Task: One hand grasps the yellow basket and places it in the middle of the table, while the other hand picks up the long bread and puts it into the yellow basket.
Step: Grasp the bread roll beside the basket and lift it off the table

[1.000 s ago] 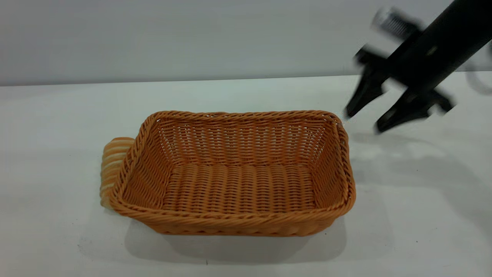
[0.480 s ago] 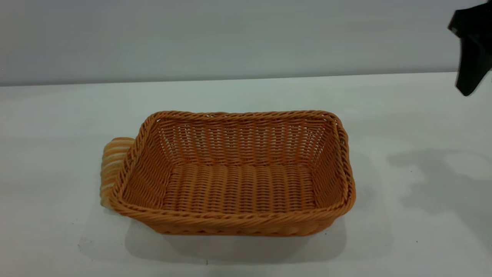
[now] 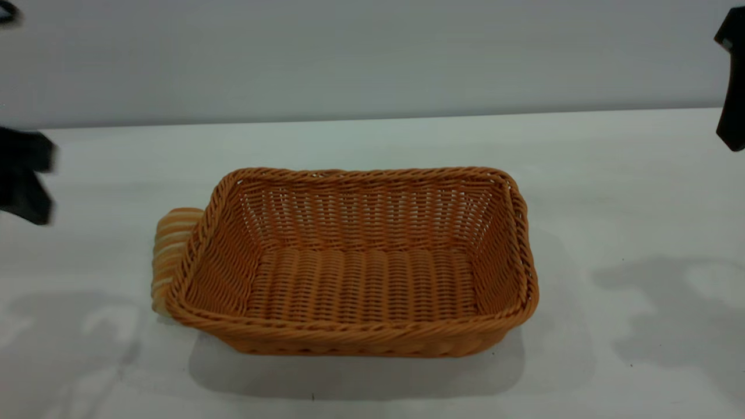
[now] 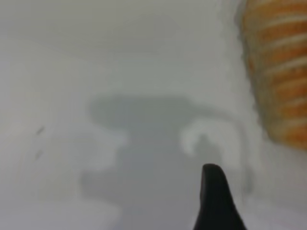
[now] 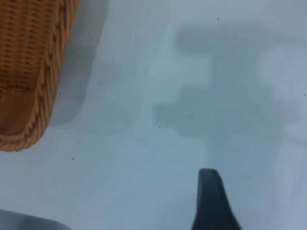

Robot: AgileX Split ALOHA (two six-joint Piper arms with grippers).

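Note:
The yellow basket (image 3: pixel 355 340) stands empty in the middle of the table (image 3: pixel 611 192). The long bread (image 3: pixel 169 244) lies on the table against the basket's left wall, partly hidden behind it. My left gripper (image 3: pixel 23 186) hangs at the far left edge, open, above the table and well left of the bread. In the left wrist view one finger (image 4: pixel 214 199) shows, with the bread (image 4: pixel 278 72) ahead. My right gripper (image 3: pixel 732 105) is at the far right edge, raised, open and empty. The right wrist view shows one finger (image 5: pixel 211 201) and the basket's corner (image 5: pixel 33 96).
The white table runs to a grey back wall (image 3: pixel 372 58). Arm shadows lie on the table at the front left (image 3: pixel 70 331) and at the right (image 3: pixel 669 302). Bare tabletop lies between each gripper and the basket.
My right gripper has drawn back from the basket's far right corner to the right edge and risen. My left gripper has come into view at the left edge. Basket and bread have not moved.

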